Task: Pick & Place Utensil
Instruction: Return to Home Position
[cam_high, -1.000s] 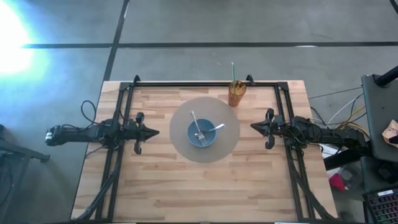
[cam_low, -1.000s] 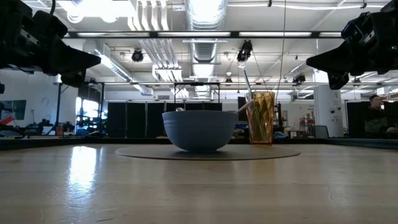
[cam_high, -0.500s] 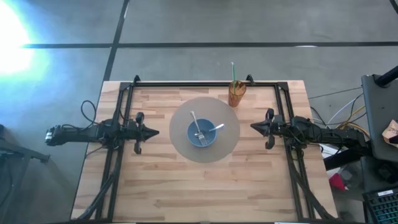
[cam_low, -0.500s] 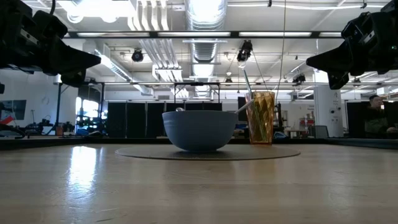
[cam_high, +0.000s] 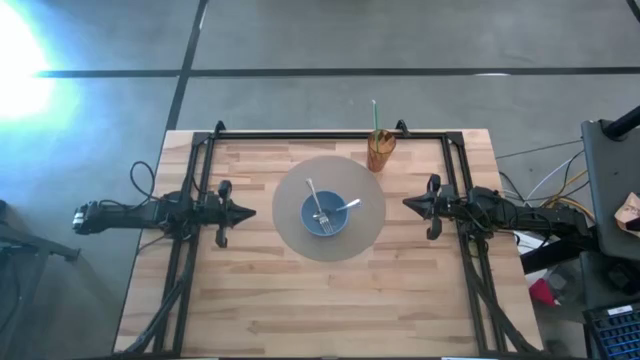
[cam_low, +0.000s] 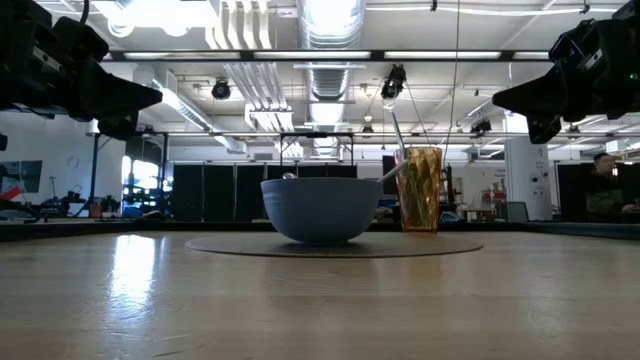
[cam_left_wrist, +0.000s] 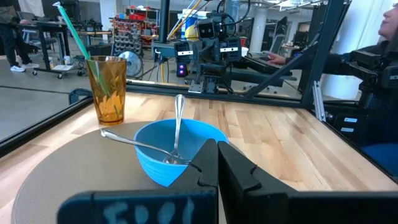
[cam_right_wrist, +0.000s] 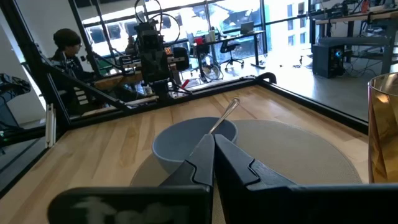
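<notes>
High view — bowl (cam_high: 309, 229): fork (cam_high: 313, 194), spoon (cam_high: 347, 206); cup (cam_high: 380, 153): straw (cam_high: 375, 114) — left gripper (cam_high: 250, 212), right gripper (cam_high: 406, 203) closed.

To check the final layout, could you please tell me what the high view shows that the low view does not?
Only the high view: the fork and spoon lying inside the bowl. Only the low view: the ceiling lights and the room behind. Both: the bowl on the mat, the cup holding the straw, and the left claw and right claw parked on opposite sides, clear of the mat.
</notes>
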